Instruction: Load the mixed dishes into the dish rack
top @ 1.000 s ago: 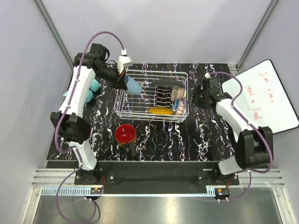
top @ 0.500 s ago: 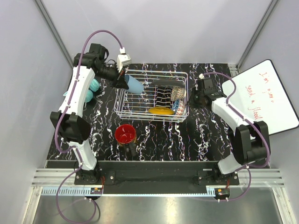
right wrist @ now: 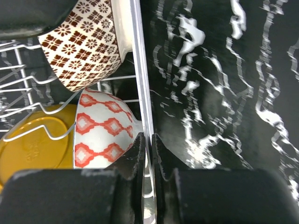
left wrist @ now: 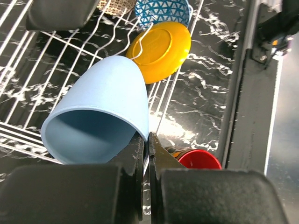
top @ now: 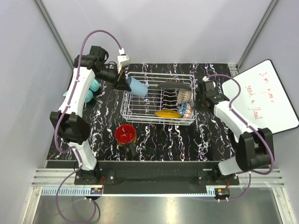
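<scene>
My left gripper (top: 126, 84) is shut on the rim of the light blue cup (top: 137, 87), held tilted over the left end of the white wire dish rack (top: 128, 114). In the left wrist view the cup (left wrist: 103, 107) hangs above the rack wires, its wall between my fingertips (left wrist: 145, 140). My right gripper (top: 200, 96) is shut on the rack's right rim wire (right wrist: 139, 70). The gold lattice bowl (right wrist: 84, 42), the mustard-yellow plate (top: 167, 113) and a black plate (top: 169, 85) sit in the rack. The orange-yellow mug with red inside (top: 125, 134) stands on the table in front of the rack.
A red-diamond bowl (right wrist: 103, 133) and a blue-triangle bowl (left wrist: 161, 10) also lie in the rack. Teal items (top: 93, 87) sit at the table's left edge. A whiteboard (top: 266, 95) lies at the right. The tabletop (top: 205, 135) is black marble.
The dish rack has slid to the right with my right gripper on its rim. My left gripper and the blue cup have shifted slightly right over the rack.
</scene>
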Controlling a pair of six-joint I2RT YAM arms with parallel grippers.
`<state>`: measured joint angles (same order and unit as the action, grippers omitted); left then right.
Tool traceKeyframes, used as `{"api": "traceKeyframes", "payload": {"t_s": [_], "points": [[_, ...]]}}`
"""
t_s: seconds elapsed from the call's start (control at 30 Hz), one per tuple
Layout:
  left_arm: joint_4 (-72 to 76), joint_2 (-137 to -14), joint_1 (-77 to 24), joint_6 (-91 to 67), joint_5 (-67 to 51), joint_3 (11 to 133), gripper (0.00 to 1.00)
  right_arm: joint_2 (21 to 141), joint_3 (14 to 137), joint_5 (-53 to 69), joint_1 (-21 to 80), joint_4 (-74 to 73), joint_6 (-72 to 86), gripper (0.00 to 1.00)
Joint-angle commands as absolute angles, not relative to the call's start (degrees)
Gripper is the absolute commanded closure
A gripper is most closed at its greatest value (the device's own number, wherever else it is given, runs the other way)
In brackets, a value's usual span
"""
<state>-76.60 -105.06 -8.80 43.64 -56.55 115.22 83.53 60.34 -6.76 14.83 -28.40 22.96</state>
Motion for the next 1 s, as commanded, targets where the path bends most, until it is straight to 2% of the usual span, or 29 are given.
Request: {"api": "traceKeyframes", "payload": {"t_s": [0.0,0.2,0.4,0.5,0.57,0.63,0.67,0.8,0.83,0.9,0.93,0.97], "points": [[-76.7,-103.5,-8.4,45.4,-62.8,112.6,1.0,79.7,59.5,-14.8,12.5,-35.1,22.4,0.9],[-78.4,-103.9,-8.5,47.5,-66.9,109.5,1.0,80.2,59.9,-15.6,10.0,-35.7,21.8,0.86],[-83.2,-105.8,-8.4,51.4,-70.1,110.9,1.0,86.6,66.4,-13.4,9.1,-35.9,21.2,0.85],[-85.9,-106.6,-8.4,53.3,-71.6,112.2,1.0,87.5,70.2,-12.5,9.1,-36.8,21.6,0.81],[-87.0,-107.0,-8.4,54.1,-73.6,113.5,1.0,86.6,71.9,-12.7,9.1,-37.6,21.8,0.62],[-88.6,-107.4,-8.4,54.7,-75.7,114.8,1.0,83.3,73.6,-12.7,9.1,-39.5,21.5,0.47],[-88.5,-107.5,-8.4,54.1,-78.0,115.0,1.0,81.8,74.2,-12.0,9.1,-40.1,21.4,0.31],[-88.5,-107.3,-8.5,54.1,-84.9,115.2,1.0,70.3,76.6,-6.9,9.1,-40.1,20.7,0.09],[-88.5,-107.1,-8.4,53.9,-86.6,115.2,1.0,68.3,77.0,-1.4,9.1,-39.2,20.7,0.03],[-88.6,-106.8,-8.4,53.0,-92.5,114.3,1.0,62.9,75.9,5.9,9.1,-33.6,23.3,0.0],[-88.4,-106.6,-8.4,52.3,-96.5,113.7,1.0,61.4,73.5,13.3,9.1,-30.7,25.1,0.0],[-88.5,-106.6,-8.5,51.5,-96.6,113.6,1.0,59.6,72.2,16.6,9.2,-24.9,29.8,0.0]]}}
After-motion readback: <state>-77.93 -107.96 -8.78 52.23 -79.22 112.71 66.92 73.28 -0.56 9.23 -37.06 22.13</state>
